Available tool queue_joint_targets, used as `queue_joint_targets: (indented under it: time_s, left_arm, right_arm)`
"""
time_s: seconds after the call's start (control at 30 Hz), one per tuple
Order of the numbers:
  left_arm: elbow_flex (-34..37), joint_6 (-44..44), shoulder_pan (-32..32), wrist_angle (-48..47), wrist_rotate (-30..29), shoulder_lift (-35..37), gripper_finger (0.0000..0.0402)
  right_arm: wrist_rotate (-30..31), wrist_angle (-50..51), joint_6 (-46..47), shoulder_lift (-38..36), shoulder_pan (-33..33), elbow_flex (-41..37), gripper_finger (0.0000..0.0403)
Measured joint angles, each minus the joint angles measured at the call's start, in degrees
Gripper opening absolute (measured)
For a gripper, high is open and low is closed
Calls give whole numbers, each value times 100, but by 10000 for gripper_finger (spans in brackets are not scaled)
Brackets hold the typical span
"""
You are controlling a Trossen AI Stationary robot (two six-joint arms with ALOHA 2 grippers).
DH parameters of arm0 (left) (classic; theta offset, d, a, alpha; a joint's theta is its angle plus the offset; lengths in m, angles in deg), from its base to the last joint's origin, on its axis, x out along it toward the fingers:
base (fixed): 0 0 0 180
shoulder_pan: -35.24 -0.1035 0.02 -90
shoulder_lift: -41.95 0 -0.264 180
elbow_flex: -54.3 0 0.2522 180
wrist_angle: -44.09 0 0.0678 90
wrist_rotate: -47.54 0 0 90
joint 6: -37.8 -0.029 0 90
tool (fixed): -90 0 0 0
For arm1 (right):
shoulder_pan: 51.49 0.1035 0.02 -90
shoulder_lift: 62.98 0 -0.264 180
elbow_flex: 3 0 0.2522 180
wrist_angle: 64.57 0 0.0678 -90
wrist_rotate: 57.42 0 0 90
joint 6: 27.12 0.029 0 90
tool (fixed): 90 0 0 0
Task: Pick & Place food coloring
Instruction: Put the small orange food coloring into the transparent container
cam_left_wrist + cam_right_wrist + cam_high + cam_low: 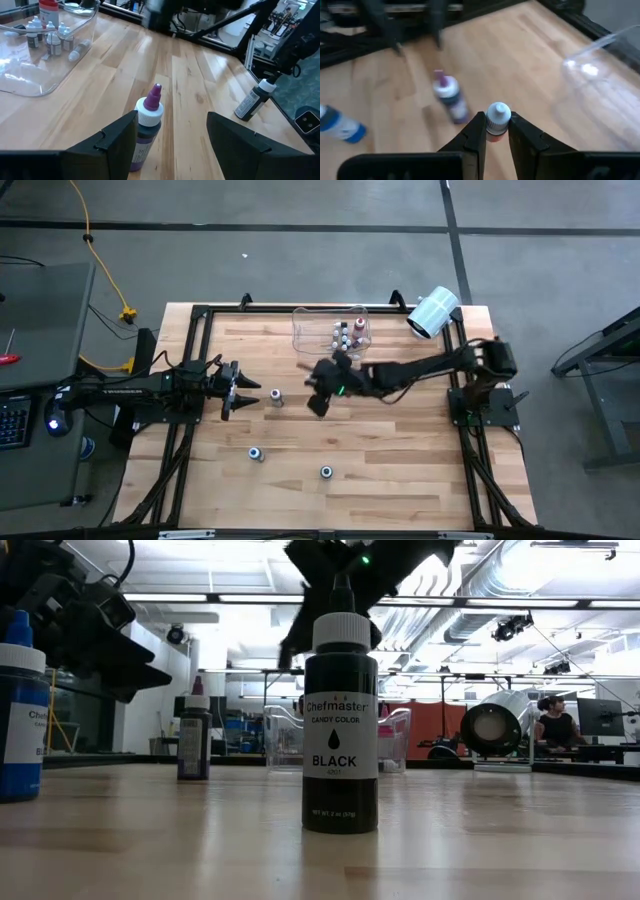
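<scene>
Plastic, light and slick, the red bottle is hanging by its neck between the right gripper fingers, closing firmly around it at the bin's six o'clock, while the left gripper is waiting open.

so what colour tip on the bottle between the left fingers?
Purple tip, white collar; left wrist view.

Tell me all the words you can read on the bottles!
"Chefmaster", black bottle.
"CANDY COLOR", same bottle.
"BLACK", same bottle.
Small print under "BLACK" and at the label's foot: too blurred.
"Che...", cut off, blue bottle.
Purple bottle: label too small to read.
</scene>
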Motion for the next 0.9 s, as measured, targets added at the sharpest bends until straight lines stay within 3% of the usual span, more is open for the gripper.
queue_joint_targets:
  time_s: [0.13, 0.33, 0.63, 0.9]
  left_arm:
    - [0, 0, 2, -7, 4, -7, 234]
    - [0, 0, 0, -1, 0, -9, 234]
    - [0, 0, 1, 0, 11, -9, 234]
    - [0, 0, 1, -1, -4, -9, 234]
  right_arm:
    - [-328, 91, -334, -321, -564, -187, 59]
    - [-249, 131, -754, -442, -1448, -186, 59]
    - [-169, 347, -319, -202, -2397, -187, 59]
    - [-570, 389, 98, 243, -2802, -187, 59]
